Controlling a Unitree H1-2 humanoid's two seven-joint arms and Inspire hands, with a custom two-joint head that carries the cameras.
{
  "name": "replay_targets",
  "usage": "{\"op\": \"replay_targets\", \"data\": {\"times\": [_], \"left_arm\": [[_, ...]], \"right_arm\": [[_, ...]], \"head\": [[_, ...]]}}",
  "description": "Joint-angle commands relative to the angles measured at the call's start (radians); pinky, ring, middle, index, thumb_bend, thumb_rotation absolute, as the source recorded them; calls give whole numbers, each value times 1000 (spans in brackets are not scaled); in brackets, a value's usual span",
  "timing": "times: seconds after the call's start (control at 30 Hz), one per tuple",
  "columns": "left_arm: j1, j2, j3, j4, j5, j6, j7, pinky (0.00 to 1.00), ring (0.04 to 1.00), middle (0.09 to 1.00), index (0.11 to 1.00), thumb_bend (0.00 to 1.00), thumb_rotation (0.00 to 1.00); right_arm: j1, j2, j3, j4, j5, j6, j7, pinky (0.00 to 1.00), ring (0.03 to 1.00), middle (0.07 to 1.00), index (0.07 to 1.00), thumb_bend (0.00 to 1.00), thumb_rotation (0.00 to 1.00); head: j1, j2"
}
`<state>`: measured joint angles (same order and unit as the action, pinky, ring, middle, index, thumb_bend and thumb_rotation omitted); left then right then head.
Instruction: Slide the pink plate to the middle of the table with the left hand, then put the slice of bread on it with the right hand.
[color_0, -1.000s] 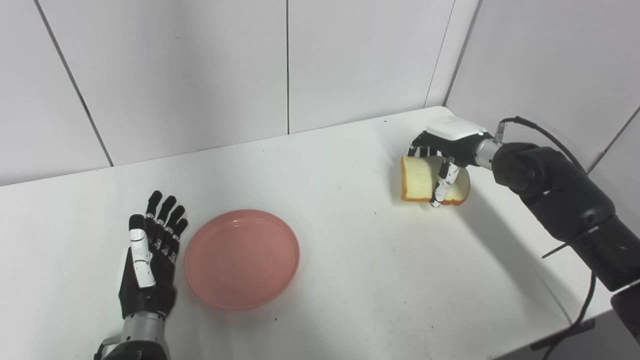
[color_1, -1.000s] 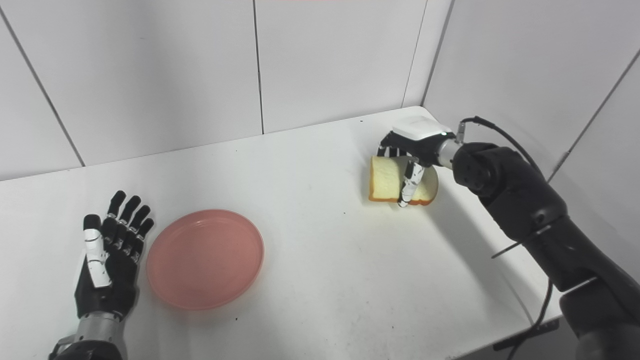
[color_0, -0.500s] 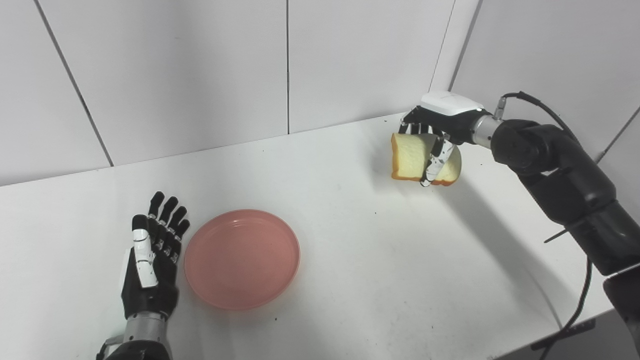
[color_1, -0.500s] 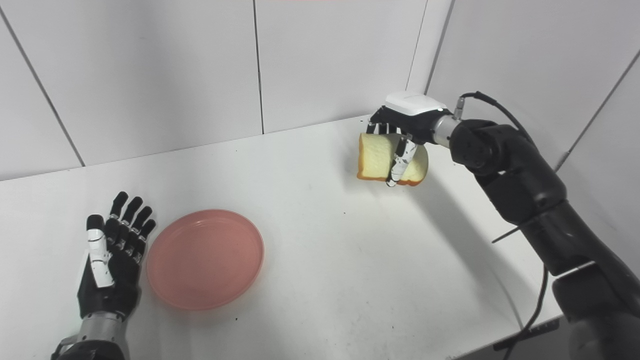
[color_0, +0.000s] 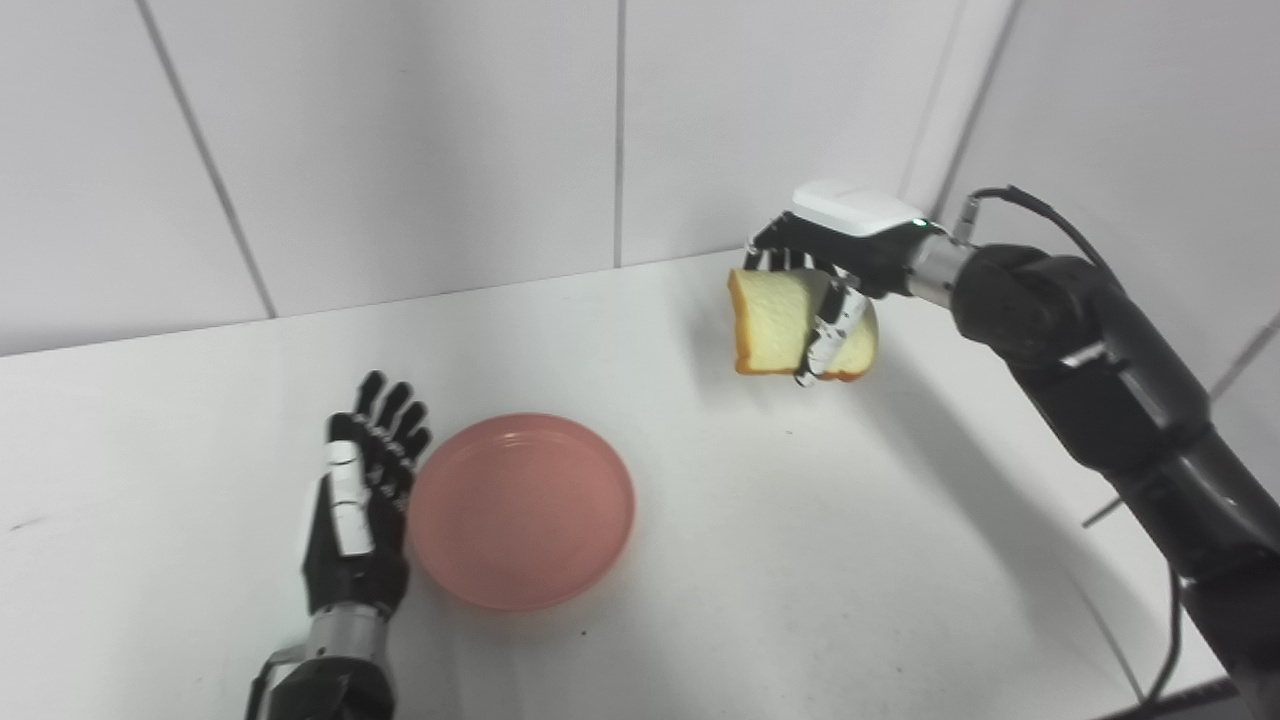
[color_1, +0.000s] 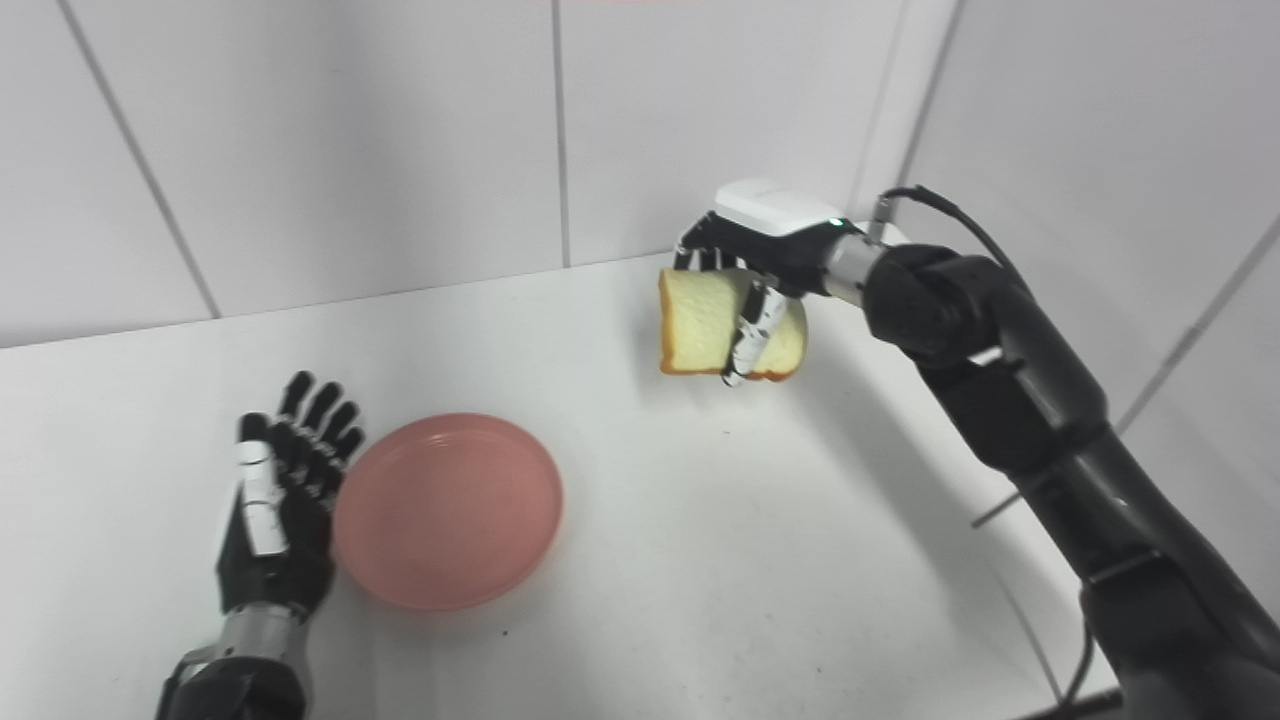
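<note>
The pink plate (color_0: 520, 508) lies flat on the white table (color_0: 780, 560), left of the middle. My left hand (color_0: 358, 505) is open, fingers together and pointing away, resting on the table against the plate's left rim. My right hand (color_0: 835, 262) is shut on the slice of bread (color_0: 775, 322), which has a pale face and a brown crust. It holds the slice upright in the air above the far right part of the table, well to the right of the plate. The scene shows the same way in the right eye view, with the plate (color_1: 447, 510) and the bread (color_1: 700, 322).
White panelled walls (color_0: 400, 140) close the table at the back and on the right. The table's front right edge (color_0: 1120, 640) runs under my right arm. A black cable (color_0: 1030, 200) loops from the right wrist.
My right hand has lifted the bread off the table and carried it left. The camera has shifted, so the whole picture moved. The left hand stays beside the plate.
</note>
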<state>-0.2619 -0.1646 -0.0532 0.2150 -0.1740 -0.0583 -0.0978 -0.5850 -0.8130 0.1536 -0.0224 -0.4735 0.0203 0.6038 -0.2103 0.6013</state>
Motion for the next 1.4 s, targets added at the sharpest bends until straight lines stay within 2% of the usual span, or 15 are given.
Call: {"op": "replay_targets", "data": {"times": [0.0, 0.1, 0.27, 0.43, 0.57, 0.9, 1.1, 1.27, 1.37], "left_arm": [[-23, -18, -9, -22, 9, -11, 3, 947, 928, 941, 933, 716, 979], [-24, -22, -11, -18, 11, -17, 8, 949, 929, 942, 934, 721, 974], [-27, -30, -16, -11, 16, -28, 12, 955, 931, 944, 936, 721, 972], [-28, -31, -25, -6, 35, -36, 18, 961, 930, 947, 942, 721, 991], [-29, -35, -27, -4, 44, -41, 24, 959, 926, 946, 942, 714, 998], [-33, -51, -36, 13, 65, -57, 43, 954, 930, 945, 941, 693, 1000], [-39, -57, -46, 29, 83, -74, 60, 946, 925, 941, 935, 720, 1000], [-41, -61, -56, 30, 95, -72, 71, 949, 930, 944, 934, 716, 1000], [-44, -62, -61, 34, 100, -73, 74, 946, 926, 944, 936, 727, 1000]], "right_arm": [[-59, -16, -9, -26, 18, -44, -10, 325, 396, 441, 515, 526, 0], [-68, 4, -1, -29, 47, -71, -2, 340, 412, 444, 519, 524, 0], [-81, 30, 18, -76, 49, -60, 14, 318, 392, 431, 522, 523, 0], [-86, 56, 35, -127, 44, -46, 23, 308, 386, 428, 520, 523, 0], [-98, 99, 66, -181, 48, -32, 56, 311, 389, 443, 513, 525, 0], [-116, 187, 112, -222, 48, -45, 85, 323, 400, 460, 512, 525, 0], [-134, 251, 149, -209, 44, -45, 95, 282, 360, 426, 517, 523, 0], [-150, 286, 180, -188, 32, -54, 103, 320, 404, 447, 515, 525, 0], [-158, 308, 198, -180, 19, -27, 115, 325, 407, 453, 510, 527, 0]], "head": [[16, 3], [31, 6], [82, 10], [95, 10], [121, 12], [217, 6], [257, 3], [267, 6], [271, 8]]}}
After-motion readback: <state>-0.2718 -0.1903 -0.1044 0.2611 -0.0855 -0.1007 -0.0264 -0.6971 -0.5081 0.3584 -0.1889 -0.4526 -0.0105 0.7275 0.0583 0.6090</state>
